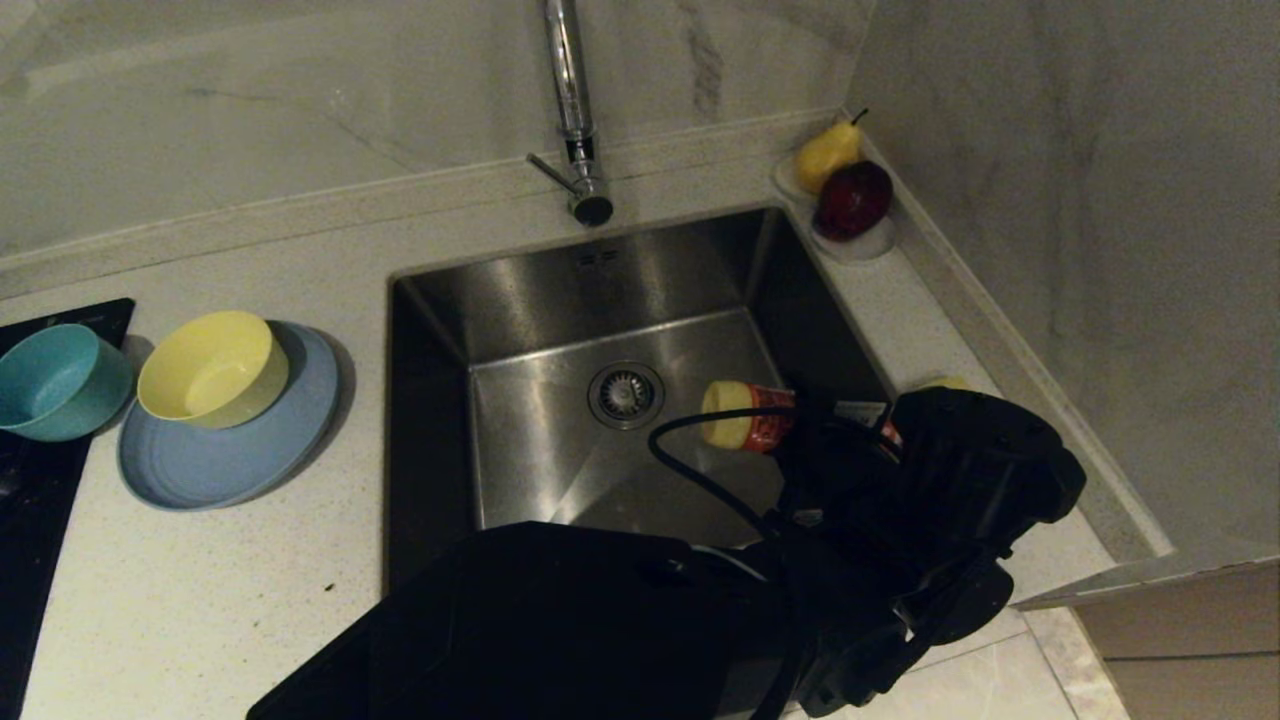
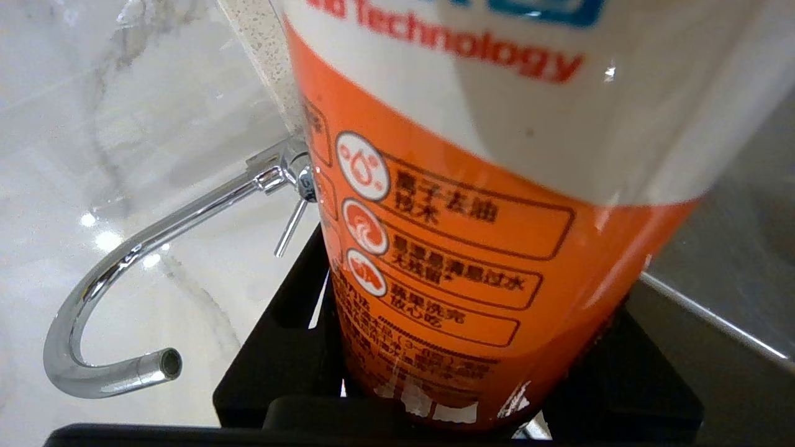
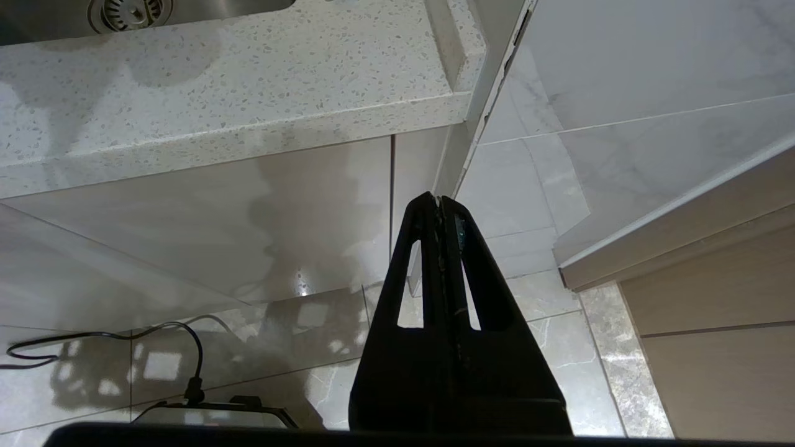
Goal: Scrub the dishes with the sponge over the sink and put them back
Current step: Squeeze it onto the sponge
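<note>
My left arm: reaches across in front of me, forearm low in the head view, wrist bent so that my left gripper lies roughly level, pointing away from me and to my left. Jaws half apart and closed on a bottle, which lies on its side between them, its body running forward from my palm and its pale end beyond my fingertips.

My right arm: parked, hanging low at my side. My right gripper points slantwise forward and down, fingers pressed flat together, nothing between them.
</note>
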### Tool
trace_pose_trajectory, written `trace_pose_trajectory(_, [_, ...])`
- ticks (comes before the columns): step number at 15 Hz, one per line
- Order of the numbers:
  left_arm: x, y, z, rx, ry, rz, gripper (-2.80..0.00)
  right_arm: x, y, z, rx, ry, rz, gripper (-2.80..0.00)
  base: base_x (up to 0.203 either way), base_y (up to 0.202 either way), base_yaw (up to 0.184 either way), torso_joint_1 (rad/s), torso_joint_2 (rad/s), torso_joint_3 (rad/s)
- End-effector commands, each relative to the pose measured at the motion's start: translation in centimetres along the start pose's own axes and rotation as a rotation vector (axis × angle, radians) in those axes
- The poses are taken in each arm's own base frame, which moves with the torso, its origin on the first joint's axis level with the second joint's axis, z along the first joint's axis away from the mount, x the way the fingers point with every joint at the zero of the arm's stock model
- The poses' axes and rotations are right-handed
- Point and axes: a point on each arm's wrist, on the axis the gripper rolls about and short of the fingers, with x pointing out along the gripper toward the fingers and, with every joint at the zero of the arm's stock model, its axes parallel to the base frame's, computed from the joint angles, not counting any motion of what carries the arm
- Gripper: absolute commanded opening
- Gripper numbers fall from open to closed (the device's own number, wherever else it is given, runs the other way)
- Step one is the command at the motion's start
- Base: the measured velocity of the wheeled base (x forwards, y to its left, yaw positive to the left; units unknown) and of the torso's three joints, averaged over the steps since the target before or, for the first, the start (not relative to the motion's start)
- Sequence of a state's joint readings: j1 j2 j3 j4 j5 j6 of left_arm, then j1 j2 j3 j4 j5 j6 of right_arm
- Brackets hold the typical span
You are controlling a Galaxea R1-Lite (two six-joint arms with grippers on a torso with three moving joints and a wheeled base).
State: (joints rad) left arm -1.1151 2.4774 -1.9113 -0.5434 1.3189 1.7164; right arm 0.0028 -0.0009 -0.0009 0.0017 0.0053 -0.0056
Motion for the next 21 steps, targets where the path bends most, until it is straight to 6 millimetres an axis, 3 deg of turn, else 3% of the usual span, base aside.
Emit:
trace_pose_trajectory(1, [0.0, -0.2, 0.1, 0.008, 0.008, -0.001, -2.80, 0.0, 0.0, 0.0, -0.001, 0.000, 0.001, -2.80, 0.000, 0.000, 0.000, 0.000, 0.00, 0.000])
trace_pose_trajectory(12, [1.9, 1.4, -1.0, -0.194, 0.065, 0.043, -2.80, 0.0, 0.0, 0.0, -0.001, -0.002, 0.001, -2.80, 0.000, 0.000, 0.000, 0.000, 0.00, 0.000])
trace_pose_trajectory(21, [2.3, 0.1, -0.4, -0.151, 0.069, 0.033, -2.80, 0.0, 0.0, 0.0, -0.001, 0.000, 0.001, -2.80, 0.000, 0.000, 0.000, 0.003, 0.00, 0.000])
